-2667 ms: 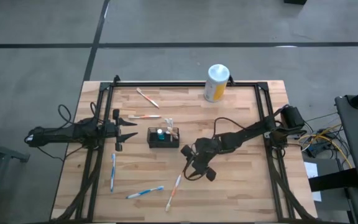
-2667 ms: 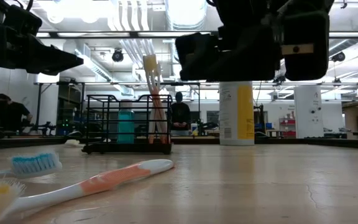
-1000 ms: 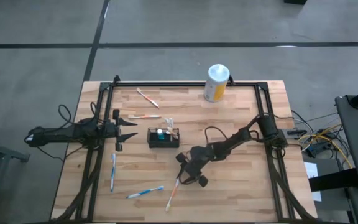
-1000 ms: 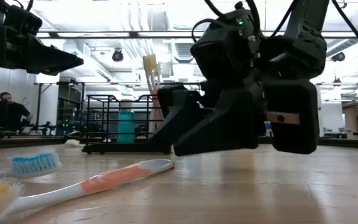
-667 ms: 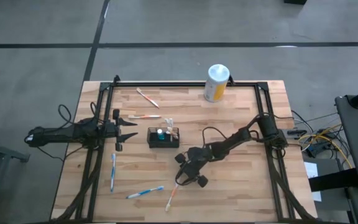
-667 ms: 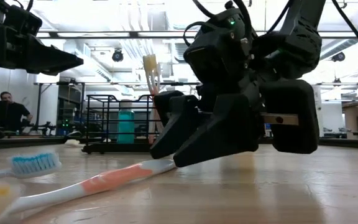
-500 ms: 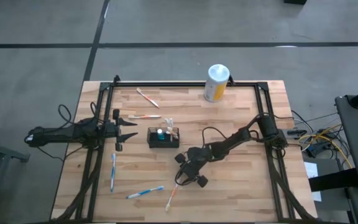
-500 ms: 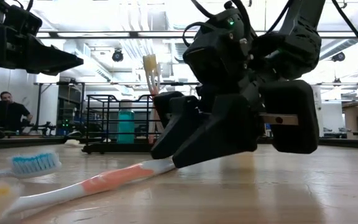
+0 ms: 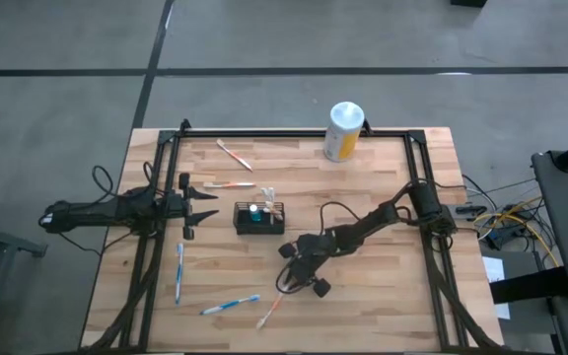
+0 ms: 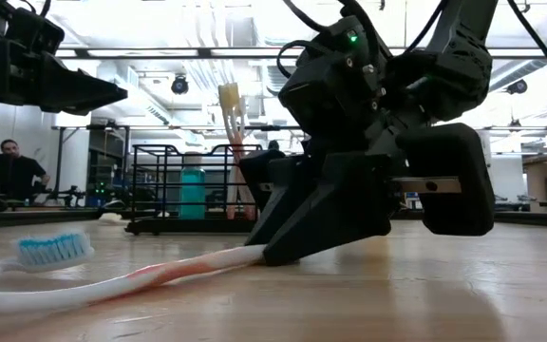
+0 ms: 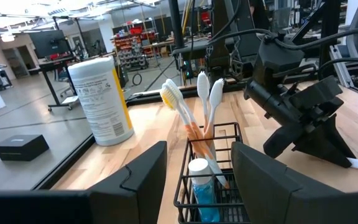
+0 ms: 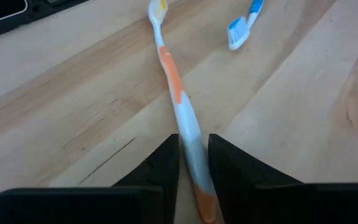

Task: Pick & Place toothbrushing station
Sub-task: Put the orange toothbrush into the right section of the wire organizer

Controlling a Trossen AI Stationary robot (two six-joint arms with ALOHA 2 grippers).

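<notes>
With my right claw (image 12: pixel 192 163) pinched on the orange-and-white toothbrush (image 12: pixel 174 99), I judged a straight lift safest; my left claw (image 9: pixel 200 205) hung open.

Mesh basket (image 9: pixel 259 218) at table (image 9: pixel 383 306) centre; canister (image 9: pixel 343 131) behind it; right gripper (image 9: pixel 286 286) in front, around a toothbrush (image 9: pixel 269 312) handle.

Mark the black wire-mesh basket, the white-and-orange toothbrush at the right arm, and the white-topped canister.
Black wire-mesh basket (image 9: pixel 258 225): high view, on its front wall.
White-and-orange toothbrush (image 12: pixel 173 79): right wrist view, on the orange handle band.
White-topped cylindrical canister (image 9: pixel 344 131): high view, on its side below the lid.
</notes>
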